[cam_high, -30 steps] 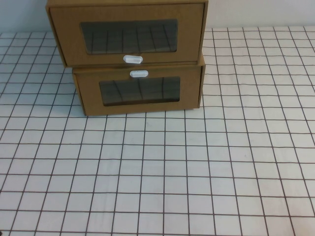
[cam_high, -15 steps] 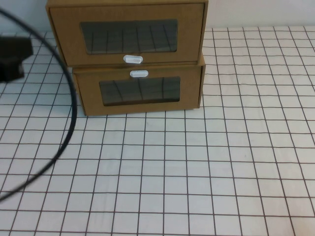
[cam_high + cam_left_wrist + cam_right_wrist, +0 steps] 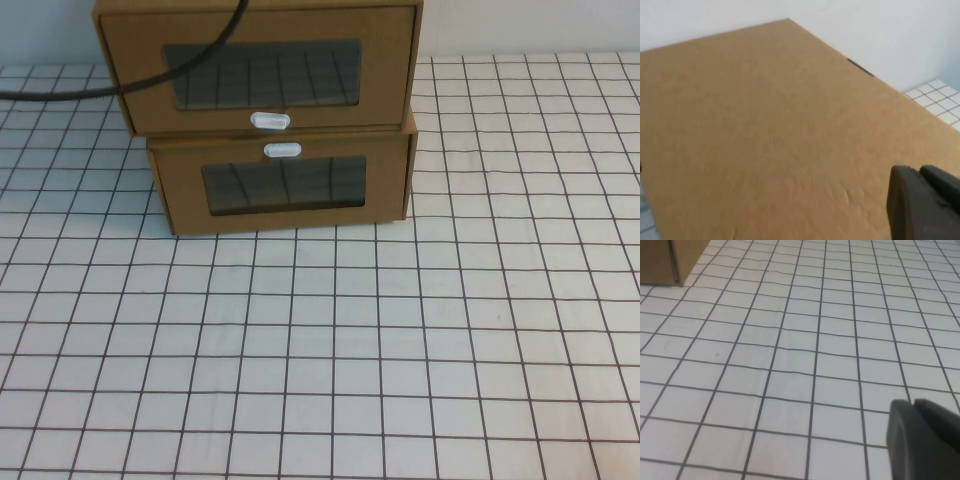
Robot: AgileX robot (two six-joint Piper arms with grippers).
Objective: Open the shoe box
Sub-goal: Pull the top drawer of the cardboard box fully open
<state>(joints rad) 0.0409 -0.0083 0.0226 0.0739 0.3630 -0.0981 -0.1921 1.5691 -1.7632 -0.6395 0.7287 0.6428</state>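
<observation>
So there are two stacked shoe boxes at the far side of the table (image 3: 400, 350), a bit left of centre, with the upper box (image 3: 262, 72) sitting on the lower box (image 3: 282, 185) and shifted slightly left. Both fronts look flush and closed, and neither white pull has been touched, not the upper handle (image 3: 269, 121) or the lower handle (image 3: 282, 150). I'd say the job has basically not started yet. Someone has to get on a handle and pull the front out, and I can't tell which box is the one meant. The left gripper (image 3: 918, 172) hangs above the cardboard top of the upper box, with its fingers together as far as its own camera shows, so it's over the roof and not at the front where the handles are. The right gripper (image 3: 914, 407) is closed too, holding nothing, low over bare grid out on the right and well apart from the boxes. A black cable (image 3: 50, 95) drapes across the upper box's front in the high view, and it might get in the way of a reach for the handle. Nothing else is around.
</observation>
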